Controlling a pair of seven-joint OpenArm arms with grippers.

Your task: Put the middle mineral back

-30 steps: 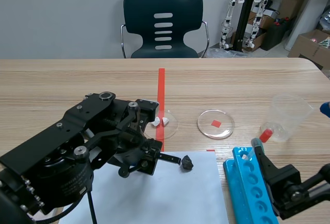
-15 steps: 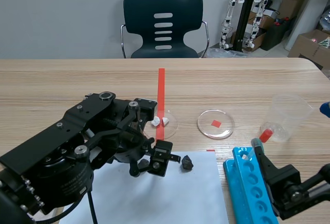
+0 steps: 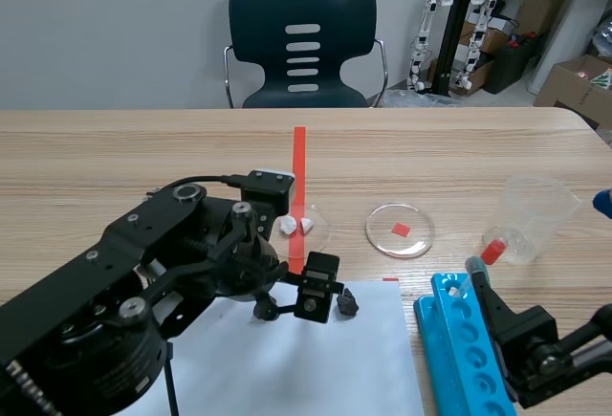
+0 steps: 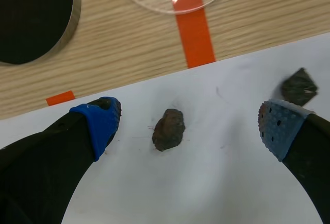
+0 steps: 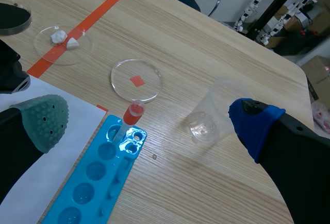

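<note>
Squarely within the wide-spread left tool [image 4: 190,125], brown mineral [image 4: 168,128] on white paper [image 4: 206,183], darker mineral [image 4: 298,86] just outside

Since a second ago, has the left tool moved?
Yes. The left tool slid right over the paper, nearly reaching the dark mineral, which stayed put.

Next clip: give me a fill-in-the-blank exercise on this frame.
The left end effector stands ___, one finger each side of the small brown mineral.
That mineral lies on the ___ paper sheet.
The red-capped test tube stands in the ___ plastic rack.
The clear round dish holds two ___ pieces.
Missing words: open; white; blue; white.
</note>
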